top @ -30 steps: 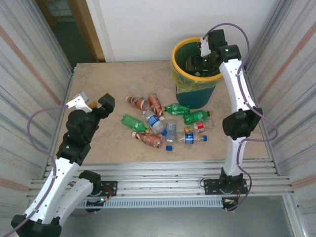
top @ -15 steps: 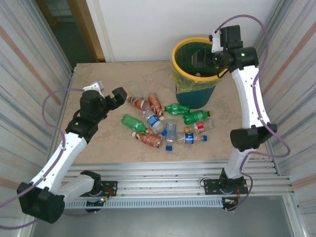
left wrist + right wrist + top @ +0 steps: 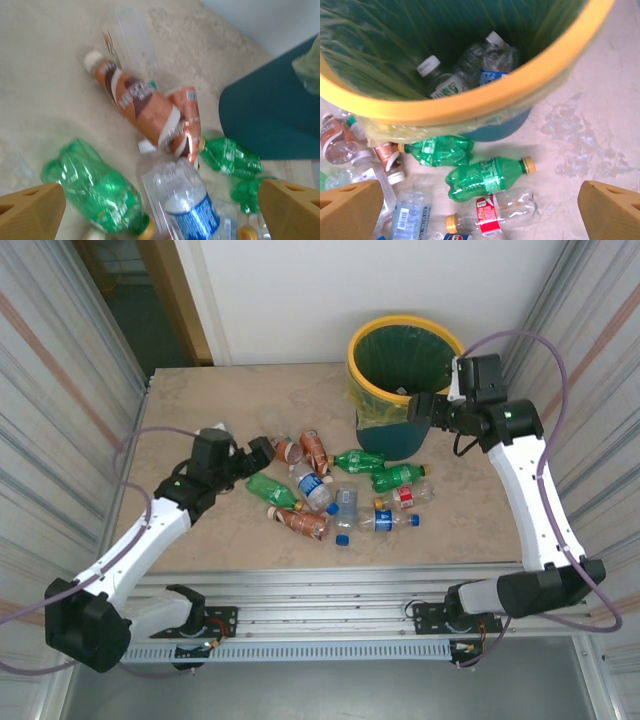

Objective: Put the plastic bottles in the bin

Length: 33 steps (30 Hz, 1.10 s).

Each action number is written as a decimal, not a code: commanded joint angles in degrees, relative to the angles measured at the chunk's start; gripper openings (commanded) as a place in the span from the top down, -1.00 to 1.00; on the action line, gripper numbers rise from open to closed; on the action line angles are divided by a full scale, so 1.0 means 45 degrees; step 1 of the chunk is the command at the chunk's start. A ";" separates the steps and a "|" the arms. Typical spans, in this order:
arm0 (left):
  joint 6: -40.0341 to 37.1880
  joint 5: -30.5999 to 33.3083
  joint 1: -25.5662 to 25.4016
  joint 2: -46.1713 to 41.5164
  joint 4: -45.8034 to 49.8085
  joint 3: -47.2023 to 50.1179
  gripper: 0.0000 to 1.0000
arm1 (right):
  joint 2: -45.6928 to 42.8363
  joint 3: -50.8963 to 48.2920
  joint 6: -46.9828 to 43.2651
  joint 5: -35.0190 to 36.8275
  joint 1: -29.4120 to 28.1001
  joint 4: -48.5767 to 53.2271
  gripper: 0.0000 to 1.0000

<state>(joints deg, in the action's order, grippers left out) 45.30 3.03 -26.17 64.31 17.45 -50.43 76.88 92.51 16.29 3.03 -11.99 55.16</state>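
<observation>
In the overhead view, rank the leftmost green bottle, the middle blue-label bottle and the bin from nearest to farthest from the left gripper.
From the left gripper:
1. Leftmost green bottle, right beside it, toward the near edge.
2. Blue-label bottle, in the middle of the pile, to the gripper's right.
3. Bin, at the far right, beyond the pile.

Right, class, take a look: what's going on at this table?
A robot is clearing plastic bottles into the bin. A few bottles already lie inside it. The right claw hangs open and empty beside the bin's rim. The left claw, also open, hovers over the bottles left on the table.
</observation>
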 commanded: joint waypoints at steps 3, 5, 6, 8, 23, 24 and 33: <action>0.2470 0.1706 -0.1887 -0.0141 0.0758 0.1070 -0.97 | -0.1219 -0.1124 0.0930 0.0934 -0.0130 -0.0423 -0.96; 0.3511 0.2082 -0.2694 -0.0052 0.0703 0.1478 -0.97 | -0.1429 -0.1221 0.0930 0.1193 -0.0129 -0.0277 -0.96; 0.3877 0.2238 -0.3003 0.0027 0.0646 0.1639 -0.97 | -0.1506 -0.1213 0.0930 0.1288 -0.0129 -0.0210 -0.96; 0.4524 0.2490 -0.3612 0.0255 0.0541 0.1876 -0.94 | -0.1701 -0.1276 0.0930 0.1435 -0.0129 -0.0134 -0.96; 0.6978 0.1993 -0.5199 0.2707 -0.0733 0.1991 -0.80 | -0.2358 -0.2119 0.1237 0.1529 -0.0129 -0.0057 -0.96; 0.7020 0.2013 -0.5199 0.2780 -0.0731 0.1978 -0.80 | -0.2359 -0.2142 0.1242 0.1529 -0.0129 -0.0048 -0.96; 0.7403 0.1776 -0.5303 0.3757 -0.0280 0.1581 -0.78 | -0.2436 -0.2236 0.1376 0.1398 -0.0128 -0.0195 -0.96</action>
<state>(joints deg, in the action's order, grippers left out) 76.62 11.22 -49.39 80.14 14.76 -41.98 67.31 83.33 20.86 8.19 -12.29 54.41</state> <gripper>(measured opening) 0.896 0.980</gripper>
